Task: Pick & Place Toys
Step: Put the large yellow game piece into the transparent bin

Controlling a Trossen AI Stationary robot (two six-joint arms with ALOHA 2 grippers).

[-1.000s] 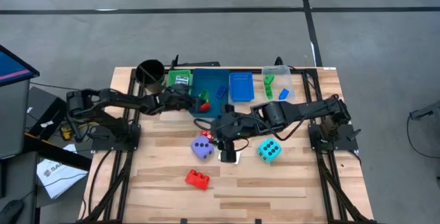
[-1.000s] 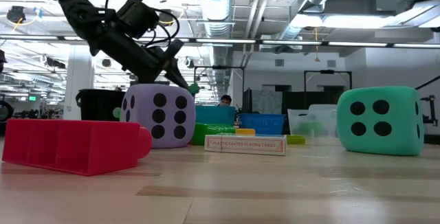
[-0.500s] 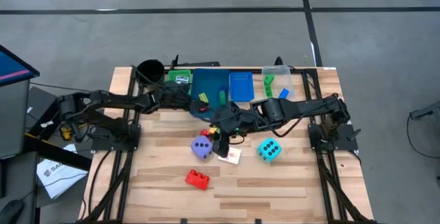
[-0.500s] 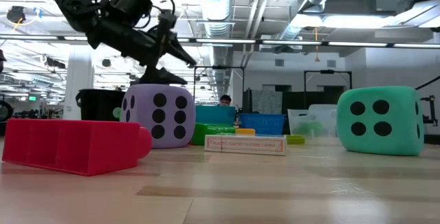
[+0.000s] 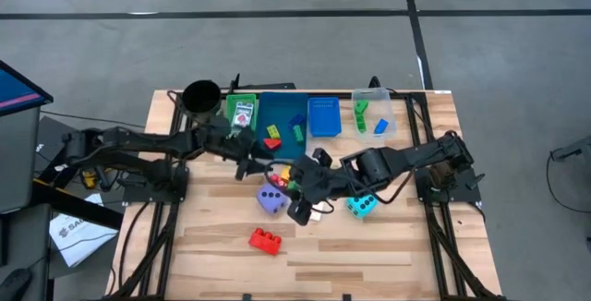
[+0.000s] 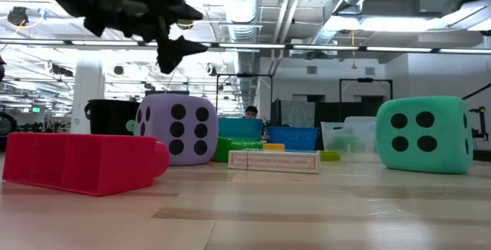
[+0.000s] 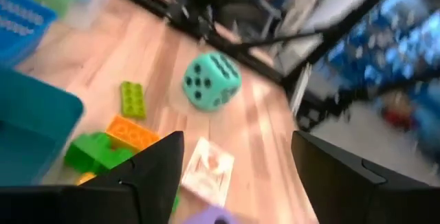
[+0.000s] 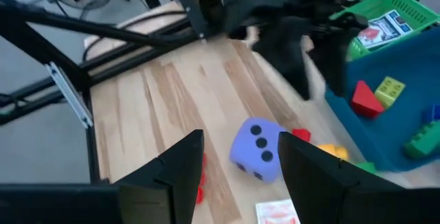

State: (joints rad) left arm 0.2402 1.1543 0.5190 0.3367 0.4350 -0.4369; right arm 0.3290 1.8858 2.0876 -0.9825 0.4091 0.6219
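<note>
Your left gripper (image 7: 230, 176): fingers apart, nothing between them, hovering just off the teal tray's (image 5: 277, 116) front edge. Right gripper (image 8: 237, 172): fingers parted, empty, above the table's (image 5: 369, 246) middle beside the purple dice cube (image 5: 271, 200).

Red brick (image 5: 265, 240) lies near the front edge, long axis roughly along that edge. Card box (image 6: 274, 161) lies flat, long side toward you; its printed line reads 'PLASTIC COATED PLAYING CARDS'. Teal dice cube (image 5: 361, 203) sits right of centre, four dots facing front.
</note>
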